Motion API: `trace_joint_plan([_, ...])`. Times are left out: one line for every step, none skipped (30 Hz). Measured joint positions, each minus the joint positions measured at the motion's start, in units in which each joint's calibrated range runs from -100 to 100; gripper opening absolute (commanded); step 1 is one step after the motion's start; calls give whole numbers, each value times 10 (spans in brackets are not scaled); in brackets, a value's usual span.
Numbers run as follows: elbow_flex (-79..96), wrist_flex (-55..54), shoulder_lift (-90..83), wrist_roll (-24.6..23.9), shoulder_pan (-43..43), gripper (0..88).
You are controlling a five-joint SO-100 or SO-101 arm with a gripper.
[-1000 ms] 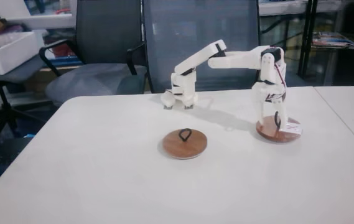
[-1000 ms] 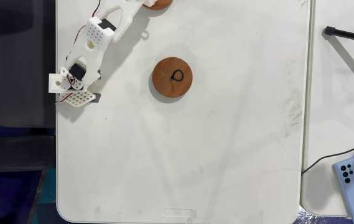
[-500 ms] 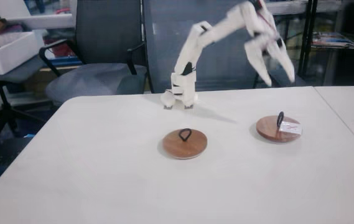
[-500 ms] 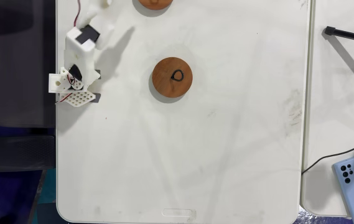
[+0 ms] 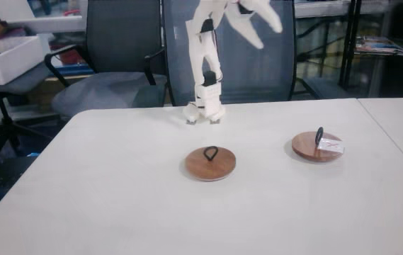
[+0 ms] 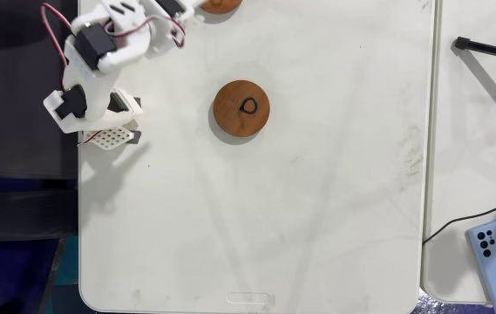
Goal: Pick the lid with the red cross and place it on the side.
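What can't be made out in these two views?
- Red cross on the round brown wooden lid with the white label: label too small and angled in the front fixed view.
- The same lid in the top-down fixed view: cut off by the top edge, label out of frame.
- White claw: blurred, upper part cut by the top edge; open or shut unclear.

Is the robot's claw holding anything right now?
No, nothing is held. The gripper is raised high above the table with its jaws open and empty. The lid with the red cross lies flat on the table, away from the arm.
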Motion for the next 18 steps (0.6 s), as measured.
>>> trace_joint_plan([4,0,-2,0,27,232])
trace_joint_plan([5,0,-3,0,53,232])
trace_joint_plan([6,0,-3,1,82,232])
trace_joint_plan([7,0,-3,3,111,232])
trace_joint_plan([8,0,-3,6,142,232])
trace_joint_plan([8,0,-4,12,174,232])
trace_joint_plan([8,0,-6,21,207,232])
trace_joint_plan([11,0,-7,30,238,232])
trace_joint_plan([17,0,-9,42,270,232])
trace_joint_plan([30,0,-12,54,301,232])
trace_joint_plan([45,0,-13,64,331,232])
trace_joint_plan([64,0,-16,67,355,232])
trace_joint_plan([86,0,-20,72,367,231])
trace_joint_plan([112,0,-29,75,372,231])
trace_joint_plan([139,0,-45,76,372,231])
trace_joint_plan([165,0,-66,77,367,231])
trace_joint_plan([193,0,-93,76,355,231])
trace_joint_plan([219,0,-125,75,337,231])
